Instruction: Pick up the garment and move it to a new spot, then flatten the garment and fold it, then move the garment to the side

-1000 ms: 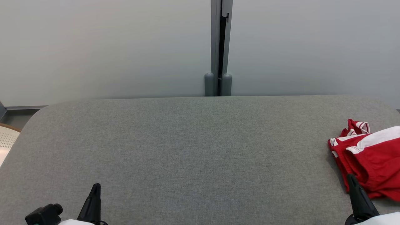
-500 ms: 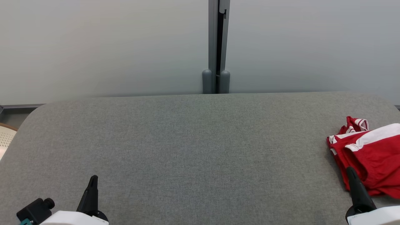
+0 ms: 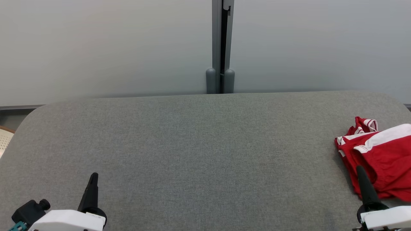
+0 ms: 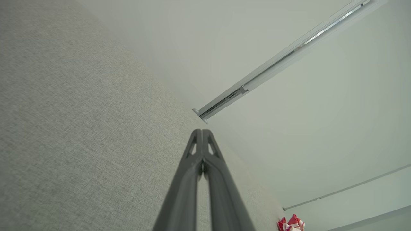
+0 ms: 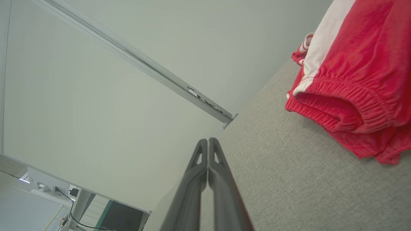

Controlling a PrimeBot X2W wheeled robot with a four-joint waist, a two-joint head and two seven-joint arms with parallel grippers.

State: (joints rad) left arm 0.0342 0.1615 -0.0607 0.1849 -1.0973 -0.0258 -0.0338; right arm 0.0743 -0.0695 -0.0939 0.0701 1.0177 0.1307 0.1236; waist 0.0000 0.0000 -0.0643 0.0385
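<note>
In the head view, the left gripper [image 3: 93, 177] is seen low at the left, its two dark fingers pressed together with nothing between them, above the bare grey padded surface [image 3: 205, 138]. The right gripper [image 3: 360, 170] is seen low at the right, its fingers likewise brought together and empty. The red and white garment [image 3: 385, 157] lies bunched just ahead and to the right of its tip, and whether they touch cannot be told here. Well ahead of both grippers a grey post [image 3: 220, 48] is set against the pale wall [image 3: 96, 48]. In the left wrist view, the left gripper [image 4: 202, 132] is shown closed tip to tip over the grey padded surface [image 4: 80, 128], and the garment [image 4: 291, 224] is glimpsed far off to its right. In the right wrist view, the right gripper [image 5: 208, 141] is shown closed on nothing. The garment [image 5: 353, 70], its elastic waistband turned toward the fingers, is found near, ahead and to the right, resting on the grey padded surface [image 5: 305, 192] and apart from the fingers.
</note>
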